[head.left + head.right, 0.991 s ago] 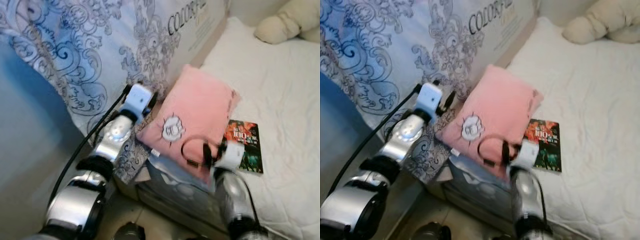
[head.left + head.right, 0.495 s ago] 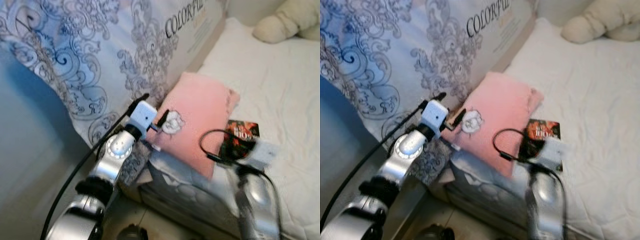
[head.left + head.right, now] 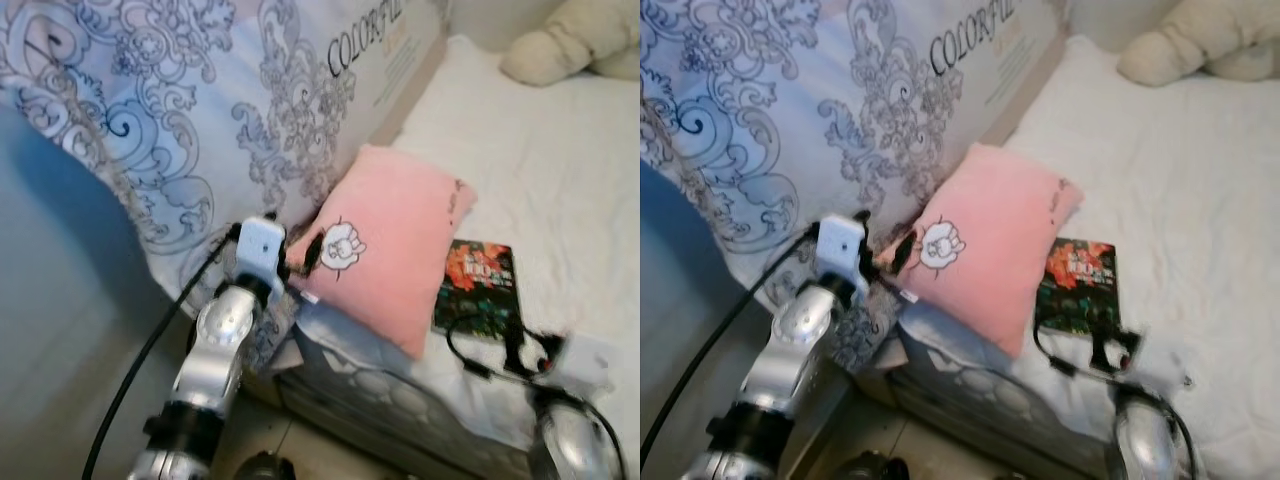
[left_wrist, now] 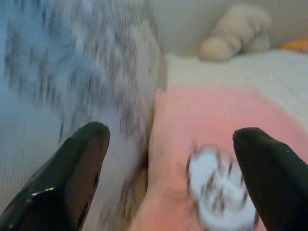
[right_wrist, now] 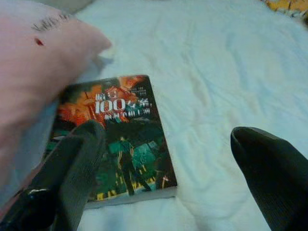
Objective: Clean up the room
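1. A pink pillow (image 3: 395, 250) with a small white cartoon patch lay at the near corner of the bed (image 3: 560, 180), leaning against a patterned blue-grey quilt (image 3: 190, 110) that draped beside it.
2. A dark book (image 3: 478, 286) with red and green cover art lay flat on the white sheet, just beside the pillow, one corner tucked under the pillow's edge.
3. The left gripper (image 4: 168, 159) hovered at the pillow's near corner, by the quilt; its two black fingers stood wide apart, holding nothing.
4. The right gripper (image 5: 166, 163) hung over the white sheet, just off the book's near right corner, fingers spread wide, empty.
5. A cream plush toy (image 3: 565, 45) rested at the far end of the bed, well apart from the pillow.
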Controlling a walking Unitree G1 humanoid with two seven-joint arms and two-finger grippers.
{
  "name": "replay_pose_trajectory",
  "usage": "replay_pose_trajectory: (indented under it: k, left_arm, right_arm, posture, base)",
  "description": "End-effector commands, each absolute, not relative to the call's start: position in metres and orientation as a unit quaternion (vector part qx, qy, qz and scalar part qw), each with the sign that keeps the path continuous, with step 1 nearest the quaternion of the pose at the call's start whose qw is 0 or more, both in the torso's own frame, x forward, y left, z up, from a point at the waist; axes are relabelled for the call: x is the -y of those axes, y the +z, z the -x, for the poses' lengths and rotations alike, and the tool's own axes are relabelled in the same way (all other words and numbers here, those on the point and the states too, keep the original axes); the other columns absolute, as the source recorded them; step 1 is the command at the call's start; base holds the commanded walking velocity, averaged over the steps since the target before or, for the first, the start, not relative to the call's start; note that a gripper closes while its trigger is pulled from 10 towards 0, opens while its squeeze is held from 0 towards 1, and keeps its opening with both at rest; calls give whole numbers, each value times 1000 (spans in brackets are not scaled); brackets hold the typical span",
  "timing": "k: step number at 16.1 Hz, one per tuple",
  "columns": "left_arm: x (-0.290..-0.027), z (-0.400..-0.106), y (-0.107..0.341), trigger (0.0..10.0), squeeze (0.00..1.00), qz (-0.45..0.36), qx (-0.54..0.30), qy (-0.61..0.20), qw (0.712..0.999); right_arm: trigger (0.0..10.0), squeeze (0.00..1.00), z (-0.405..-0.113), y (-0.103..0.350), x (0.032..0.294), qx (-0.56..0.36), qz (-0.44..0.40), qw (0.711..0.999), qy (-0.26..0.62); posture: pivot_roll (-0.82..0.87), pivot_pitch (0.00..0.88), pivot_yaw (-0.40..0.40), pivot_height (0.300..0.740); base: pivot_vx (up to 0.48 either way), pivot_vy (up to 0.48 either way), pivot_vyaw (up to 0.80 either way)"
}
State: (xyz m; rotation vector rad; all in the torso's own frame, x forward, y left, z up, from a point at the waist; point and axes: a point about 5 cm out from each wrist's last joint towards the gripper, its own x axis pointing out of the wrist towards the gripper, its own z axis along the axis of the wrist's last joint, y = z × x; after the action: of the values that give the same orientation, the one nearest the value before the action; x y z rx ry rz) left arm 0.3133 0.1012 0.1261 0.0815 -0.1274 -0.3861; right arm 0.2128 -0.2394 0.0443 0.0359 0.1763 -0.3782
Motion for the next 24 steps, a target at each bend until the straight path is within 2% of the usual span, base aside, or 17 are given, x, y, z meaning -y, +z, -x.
replay_pose_trajectory:
  k: [1, 2, 4, 7, 11, 14, 15, 18, 20, 22, 24]
  left_arm:
    - [-98, -317, 136, 10000, 0, -42, 78, -187, 978]
    - [-95, -318, 135, 10000, 0, -57, 73, -184, 979]
    - [-94, -307, 136, 10000, 0, -73, 70, -194, 976]
    - [-88, -276, 139, 10000, 0, -98, 84, -247, 960]
    - [-93, -248, 150, 10000, 0, -114, 73, -247, 960]
    - [-97, -236, 151, 10000, 0, -134, 66, -246, 958]
    - [-94, -231, 159, 10000, 0, -148, 79, -250, 954]
    - [-90, -228, 168, 10000, 0, -161, 91, -257, 949]
    - [-88, -227, 170, 10000, 0, -183, 98, -263, 942]
    - [-78, -221, 176, 10000, 0, -204, 129, -301, 922]
    - [-70, -210, 184, 10000, 0, -153, 136, -355, 912]
  right_arm:
    - [10000, 0, -219, 35, 243, -102, -37, 974, -198]
    - [10000, 0, -240, 26, 249, -122, -70, 969, -205]
    - [10000, 0, -259, 30, 253, -122, -85, 968, -202]
    - [10000, 0, -282, 37, 264, -116, -102, 963, -219]
    - [10000, 0, -307, 46, 265, -112, -160, 952, -237]
    - [10000, 0, -310, 42, 263, -123, -209, 936, -255]
    - [10000, 0, -310, 40, 259, -109, -275, 916, -270]
    - [10000, 0, -301, 26, 257, -124, -332, 891, -286]
    - [10000, 0, -301, 21, 251, -136, -344, 889, -268]
    - [10000, 0, -303, 17, 237, -151, -359, 892, -229]
    - [10000, 0, -304, 16, 226, -156, -359, 897, -205]
  posture:
    - [12, 0, 53, 740]
    - [21, 0, 55, 740]
    - [52, 0, 44, 740]
    - [133, 93, 40, 740]
    - [211, 178, 32, 740]
    - [224, 213, 28, 740]
    - [229, 228, 23, 740]
    - [222, 235, 24, 740]
    - [213, 236, 29, 740]
    - [205, 233, 30, 740]
    - [200, 229, 29, 740]
  base:
    - [0, 0, 0]
    - [0, 0, 0]
    - [0, 0, 0]
    - [0, 0, 0]
    - [0, 0, 0]
    - [0, 0, 0]
    - [0, 0, 0]
    - [0, 0, 0]
    - [0, 0, 0]
    - [0, 0, 0]
    - [0, 0, 0]
